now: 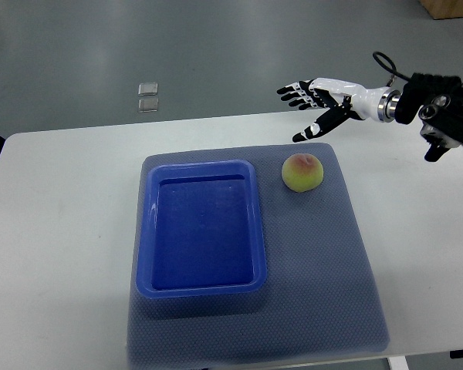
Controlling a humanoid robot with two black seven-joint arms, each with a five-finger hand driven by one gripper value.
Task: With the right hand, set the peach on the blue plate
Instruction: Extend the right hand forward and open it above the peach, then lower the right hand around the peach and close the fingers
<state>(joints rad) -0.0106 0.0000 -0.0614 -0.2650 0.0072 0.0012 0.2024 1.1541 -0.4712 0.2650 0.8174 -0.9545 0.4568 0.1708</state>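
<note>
A yellow-green peach (302, 171) with a red blush lies on the grey-blue mat, just right of the blue plate (201, 289), a deep rectangular tray with nothing in it. My right hand (312, 104) comes in from the right edge and hovers above the table's far edge, up and slightly right of the peach. Its fingers are spread and hold nothing. A clear gap separates it from the fruit. The left arm does not show.
The grey-blue mat (324, 277) covers the middle of the white table (62, 231). Two small clear squares (147, 96) lie on the floor beyond the table's far edge.
</note>
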